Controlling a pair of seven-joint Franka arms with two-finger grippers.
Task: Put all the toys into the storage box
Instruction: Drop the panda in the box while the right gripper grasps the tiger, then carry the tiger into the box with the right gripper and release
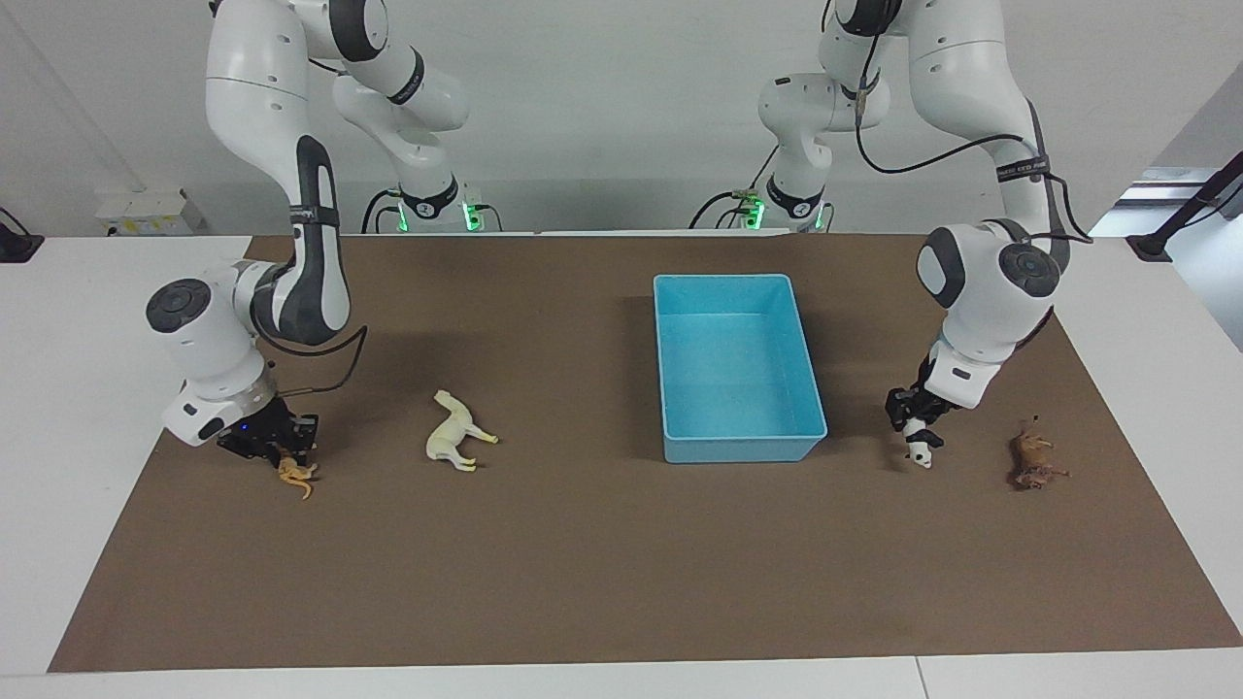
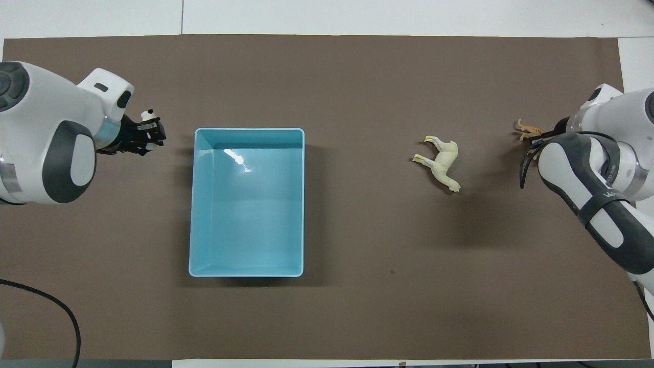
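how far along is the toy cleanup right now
Nothing is stored yet: the light-blue storage box is empty. In hand: the left gripper has the panda off the mat beside the box, and the right gripper is at the tiger, near the right arm's end. Left: the cream horse and the dark brown animal lie untouched on the mat.

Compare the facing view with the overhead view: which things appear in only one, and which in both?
Only the facing view shows the dark brown animal and the arms' bases. The overhead view shows nothing the facing view lacks. Both show the empty storage box, the horse lying on the mat, the left gripper at the panda and the right gripper at the tiger.
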